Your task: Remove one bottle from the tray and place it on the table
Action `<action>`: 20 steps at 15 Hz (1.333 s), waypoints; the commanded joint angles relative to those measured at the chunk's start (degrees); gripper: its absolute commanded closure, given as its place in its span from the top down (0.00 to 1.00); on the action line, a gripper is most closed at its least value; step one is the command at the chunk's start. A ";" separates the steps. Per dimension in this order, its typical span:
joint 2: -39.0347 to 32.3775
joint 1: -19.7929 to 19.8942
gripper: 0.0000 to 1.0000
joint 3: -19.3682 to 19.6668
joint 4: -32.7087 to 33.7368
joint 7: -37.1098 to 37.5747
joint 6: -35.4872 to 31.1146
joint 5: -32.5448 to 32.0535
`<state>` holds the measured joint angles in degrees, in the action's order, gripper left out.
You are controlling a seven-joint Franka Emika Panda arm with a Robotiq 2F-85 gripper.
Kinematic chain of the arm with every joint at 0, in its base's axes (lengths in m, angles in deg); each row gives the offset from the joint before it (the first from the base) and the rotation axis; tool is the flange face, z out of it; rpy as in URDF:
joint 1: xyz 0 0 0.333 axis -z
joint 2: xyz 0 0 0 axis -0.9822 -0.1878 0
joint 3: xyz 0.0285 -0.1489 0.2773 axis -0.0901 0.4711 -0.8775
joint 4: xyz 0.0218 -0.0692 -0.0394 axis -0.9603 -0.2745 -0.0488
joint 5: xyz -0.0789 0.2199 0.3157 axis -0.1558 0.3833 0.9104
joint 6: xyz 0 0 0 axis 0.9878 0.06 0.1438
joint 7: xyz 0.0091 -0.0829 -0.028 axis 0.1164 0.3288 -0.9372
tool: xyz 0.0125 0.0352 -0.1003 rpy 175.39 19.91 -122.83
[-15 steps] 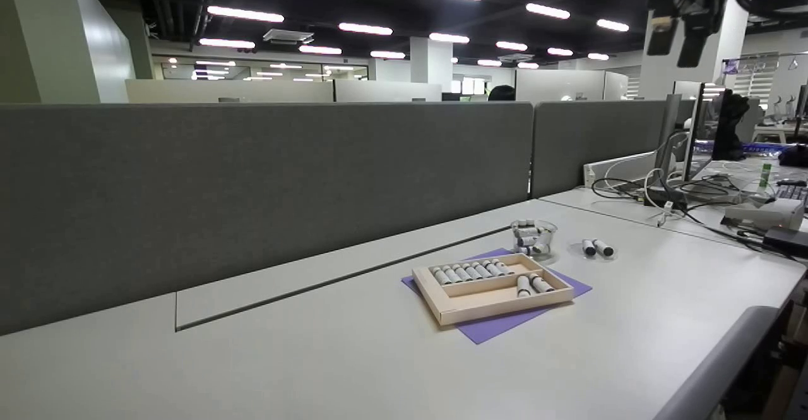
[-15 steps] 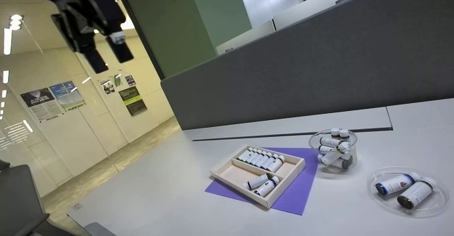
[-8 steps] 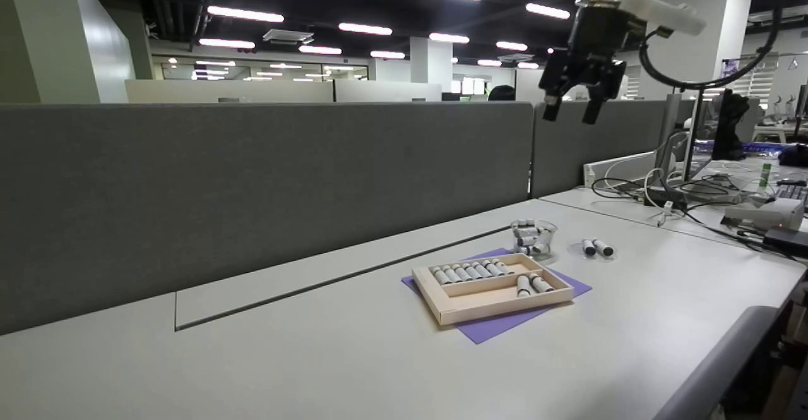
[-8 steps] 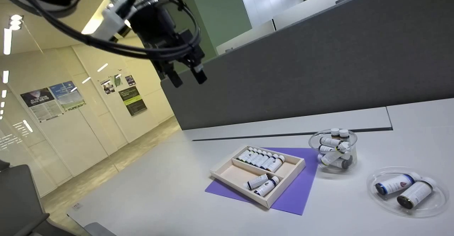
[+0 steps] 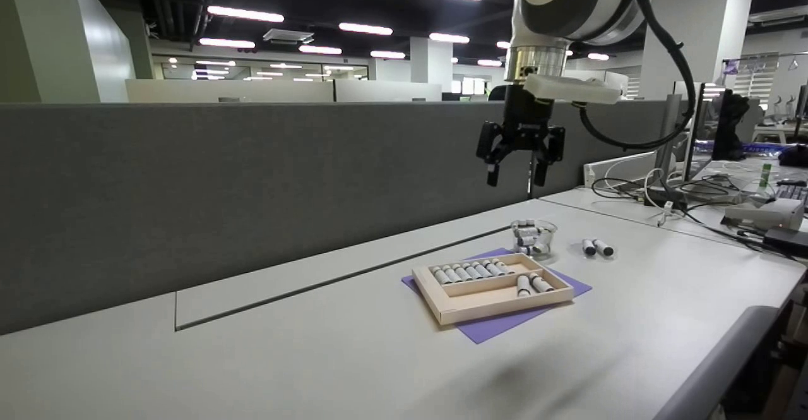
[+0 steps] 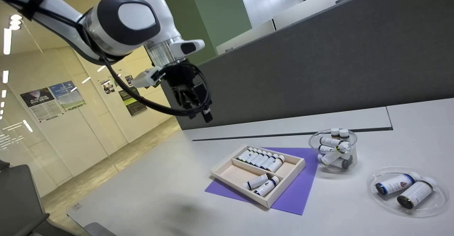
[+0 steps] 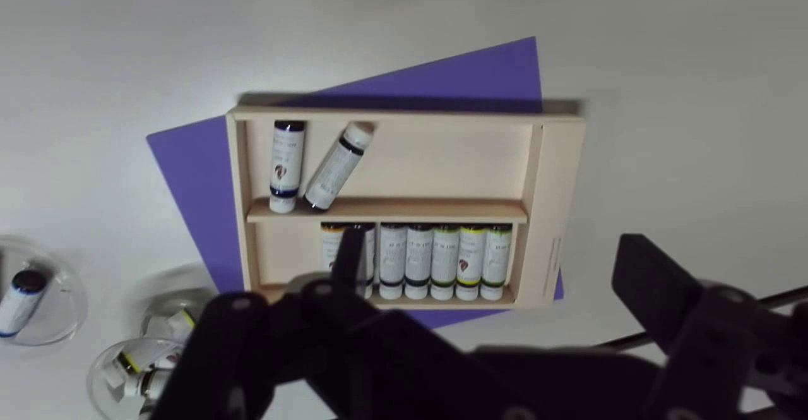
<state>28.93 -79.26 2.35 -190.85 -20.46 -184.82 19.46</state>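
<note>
In an exterior view, the tray (image 6: 237, 174) is lying across a sheet (image 6: 297, 194) on the surface (image 6: 340, 200), holding two bottles (image 6: 266, 186) in front, seven behind; rightward, a cup (image 6: 354, 153) is holding others, a dish (image 6: 385, 204) carrying two more farther right.

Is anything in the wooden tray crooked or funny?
Yes: in the tray, one bottle lies slanted, while the straight bottle beside it has its cap at the other end. The tray's other seven bottles line up neatly.

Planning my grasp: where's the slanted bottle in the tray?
In the wrist view, the slanted bottle lies left of centre in the tray's upper compartment, just right of the other bottle there.
</note>
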 commanded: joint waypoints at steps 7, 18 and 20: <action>-1.22 -1.05 1.00 0.64 1.38 -0.07 1.35 0.59; -13.75 -1.21 1.00 2.03 2.83 2.72 -14.27 3.39; -17.08 -1.87 1.00 2.89 3.33 3.75 -16.00 3.10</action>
<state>16.41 -79.76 3.73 -189.48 -19.92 -198.95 22.63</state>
